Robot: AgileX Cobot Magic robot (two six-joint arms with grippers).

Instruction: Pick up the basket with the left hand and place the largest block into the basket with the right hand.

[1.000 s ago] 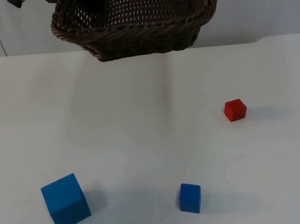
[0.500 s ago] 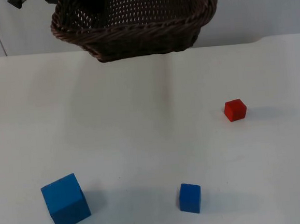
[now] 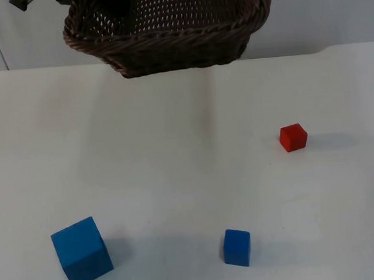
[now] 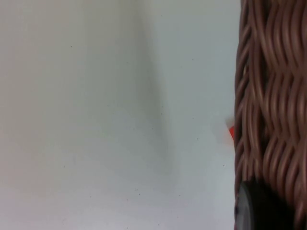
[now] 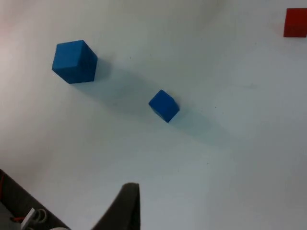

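The dark brown wicker basket (image 3: 166, 34) hangs in the air over the table's far edge. Its woven wall (image 4: 271, 105) runs close past my left gripper (image 4: 254, 208), which is shut on it. The largest block, a big blue cube (image 3: 82, 252), sits near the front left of the table and appears in the right wrist view as well (image 5: 74, 61). My right gripper (image 5: 125, 208) hovers high above the table, apart from every block, with the small blue cube (image 5: 164, 106) nearest to it.
The small blue cube (image 3: 237, 247) sits front centre. A small red cube (image 3: 293, 137) lies at the right, also in the right wrist view (image 5: 296, 22). The white table (image 3: 175, 154) ends at the grey wall behind the basket.
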